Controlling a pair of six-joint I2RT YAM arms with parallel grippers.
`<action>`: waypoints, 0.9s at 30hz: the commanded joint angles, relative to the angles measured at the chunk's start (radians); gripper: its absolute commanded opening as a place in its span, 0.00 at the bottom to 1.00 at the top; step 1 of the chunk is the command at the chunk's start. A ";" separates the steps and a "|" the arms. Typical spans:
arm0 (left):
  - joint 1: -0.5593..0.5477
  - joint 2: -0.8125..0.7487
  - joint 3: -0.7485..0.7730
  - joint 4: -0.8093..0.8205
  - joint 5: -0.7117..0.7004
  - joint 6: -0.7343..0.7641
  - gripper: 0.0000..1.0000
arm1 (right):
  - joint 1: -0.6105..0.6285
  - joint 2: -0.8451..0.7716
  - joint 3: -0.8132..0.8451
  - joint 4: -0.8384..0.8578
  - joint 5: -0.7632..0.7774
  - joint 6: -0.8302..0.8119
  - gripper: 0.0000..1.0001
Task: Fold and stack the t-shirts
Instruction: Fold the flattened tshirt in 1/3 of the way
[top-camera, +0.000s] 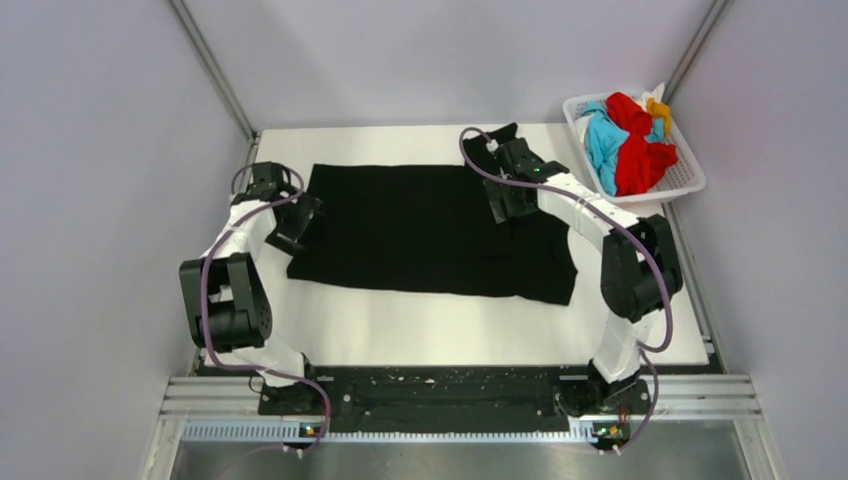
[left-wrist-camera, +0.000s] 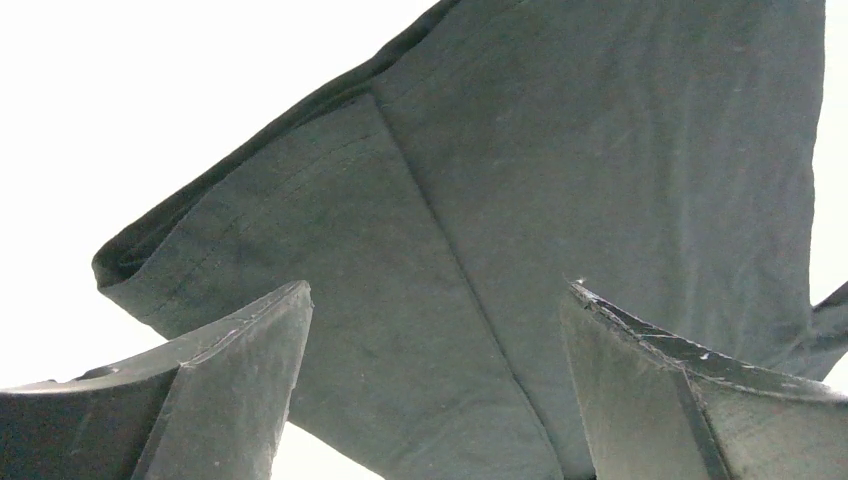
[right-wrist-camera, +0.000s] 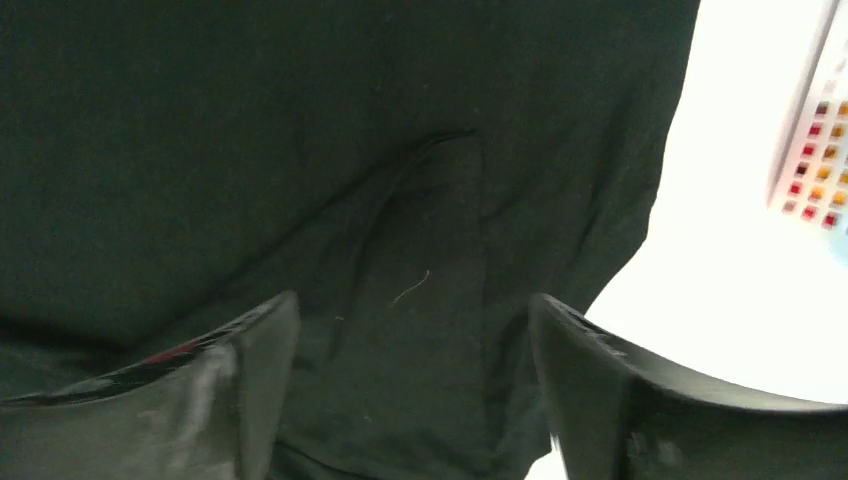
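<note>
Black tee (top-camera: 420, 232) part-hidden under R gripper (top-camera: 503, 208)

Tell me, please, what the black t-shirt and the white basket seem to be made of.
The black t-shirt: soft matte cloth, possibly cotton; a stitched sleeve hem and seam show, and it lies limp and wrinkled. The basket: white moulded plastic by its look, smooth, with a regular lattice of holes in its wall.
</note>
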 joint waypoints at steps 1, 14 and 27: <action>-0.002 -0.096 0.060 -0.018 -0.028 0.052 0.99 | -0.020 -0.057 0.014 0.065 0.043 0.053 0.97; -0.070 -0.147 -0.077 0.103 0.193 0.165 0.99 | -0.020 -0.335 -0.451 0.312 -0.495 0.253 0.99; -0.073 -0.011 -0.060 0.090 0.206 0.214 0.99 | 0.006 -0.156 -0.462 0.484 -0.526 0.290 0.99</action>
